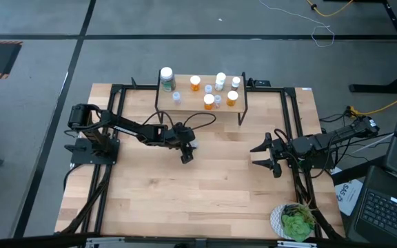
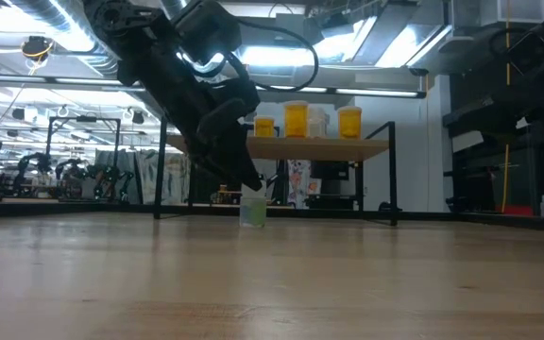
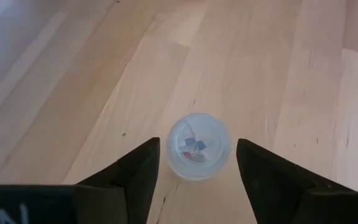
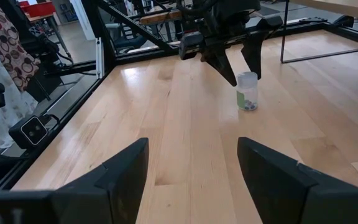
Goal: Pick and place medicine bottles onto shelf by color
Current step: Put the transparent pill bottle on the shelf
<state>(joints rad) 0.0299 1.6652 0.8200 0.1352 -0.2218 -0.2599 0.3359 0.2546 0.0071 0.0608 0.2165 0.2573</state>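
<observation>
I have my left gripper [image 3: 197,163] lowered over the last bottle [image 3: 197,146] on the table [image 1: 185,200], which stands upright in front of the shelf [image 1: 202,96]; my fingers are parted either side of it and hold nothing yet. I judge this the pick: I must close on it, lift, and set it among the other small clear bottles on the shelf. My right gripper [image 4: 191,165] waits open and empty near the table's right edge.

No lettering is readable: the label on the clear bottle [image 4: 247,91] beneath the left gripper [image 4: 240,67] shows only blurred colour, and shelf bottles' labels are too small.
</observation>
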